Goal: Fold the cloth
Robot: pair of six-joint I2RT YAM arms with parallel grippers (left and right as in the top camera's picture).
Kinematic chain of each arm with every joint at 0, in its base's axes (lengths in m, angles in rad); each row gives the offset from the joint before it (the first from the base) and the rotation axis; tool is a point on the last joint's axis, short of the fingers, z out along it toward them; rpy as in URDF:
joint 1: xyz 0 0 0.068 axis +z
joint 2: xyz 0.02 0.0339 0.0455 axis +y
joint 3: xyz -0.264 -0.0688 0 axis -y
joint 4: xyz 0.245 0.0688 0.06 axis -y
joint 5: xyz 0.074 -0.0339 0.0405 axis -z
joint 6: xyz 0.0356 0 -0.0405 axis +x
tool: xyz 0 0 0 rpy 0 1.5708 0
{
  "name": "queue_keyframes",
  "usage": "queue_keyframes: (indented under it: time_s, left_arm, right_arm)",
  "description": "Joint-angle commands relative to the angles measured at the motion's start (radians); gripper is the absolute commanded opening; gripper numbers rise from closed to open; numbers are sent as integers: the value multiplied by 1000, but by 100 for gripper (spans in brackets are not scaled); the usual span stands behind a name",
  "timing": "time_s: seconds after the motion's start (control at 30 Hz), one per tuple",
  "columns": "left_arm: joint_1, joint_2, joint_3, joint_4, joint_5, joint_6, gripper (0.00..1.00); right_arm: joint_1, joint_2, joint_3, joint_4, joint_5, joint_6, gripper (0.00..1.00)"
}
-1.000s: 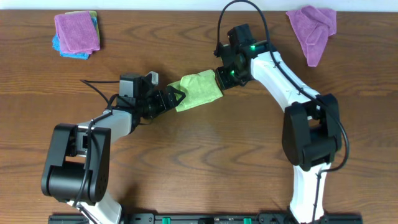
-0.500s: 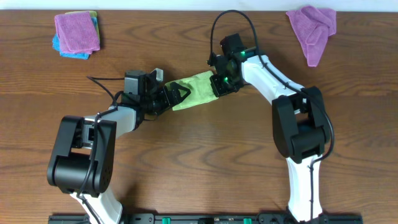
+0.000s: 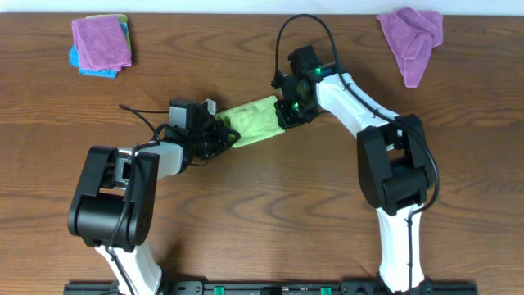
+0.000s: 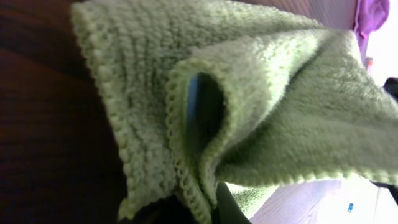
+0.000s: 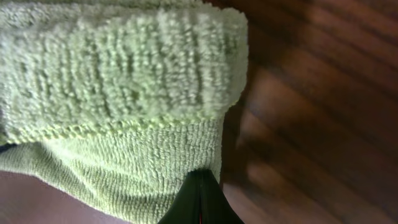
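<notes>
The cloth (image 3: pixel 254 121) was near the middle of the tabletop (image 3: pixel 270 221), stretched into a long green strip between the two arms. The left gripper (image 3: pixel 223 135) was clamped on the end of the strip nearer the left side of the tabletop. The right gripper (image 3: pixel 286 111) was pinched on the other end, a bit nearer the back edge of the tabletop.

In the right wrist view the cloth (image 5: pixel 124 81) showed a thick top layer lying over a lower one, so it looked doubled over at that end. In the left wrist view the cloth (image 4: pixel 280 112) was bunchy, with one edge curling open like a little pocket. The pictures did not show whether the strip rested on the tabletop or hung just above it.

So the job looked partly done. The cloth was no longer one flat sheet, but it was not a neat folded square yet. It probably needed to be laid down, lined up at the edges, smoothed flat and let go.

A purple cloth (image 3: pixel 412 37) lay at the back right corner of the tabletop, and a pile of cloths (image 3: pixel 100 45) lay at the back left corner, both well apart from the work.
</notes>
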Motion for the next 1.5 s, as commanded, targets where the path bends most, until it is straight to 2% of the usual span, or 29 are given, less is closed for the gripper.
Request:
queue_keyframes:
  time_s: [0.0, 0.13, 0.33, 0.6, 0.83, 0.97, 1.17, 1.47]
  left_arm:
    - [-2, 42, -10, -14, -32, -1, 6]
    - [8, 42, 41, 44, 57, 0, 5]
    - [41, 39, 219, 42, 133, -32, 6]
    - [134, 8, 523, 34, 136, -69, 5]
    - [299, 3, 721, -60, 64, -72, 6]
    - [433, 3, 744, -93, 16, -89, 6]
    - [563, 3, 744, -160, -79, -97, 6]
    - [618, 37, 744, -151, -151, -93, 6]
  right_arm:
    - [0, -3, 7, -26, -23, 7, 1]
    - [-31, -59, 11, -40, -17, -5, 1]
    - [-97, -183, 11, -52, 30, -5, 1]
    - [-150, -259, 11, -136, 31, -11, 1]
    - [-149, -259, 11, -176, 31, -24, 1]
    - [-149, -259, 11, -184, 30, -24, 1]
    - [-149, -259, 11, -184, 30, -23, 1]
    - [-146, -259, 11, -200, 30, -10, 1]
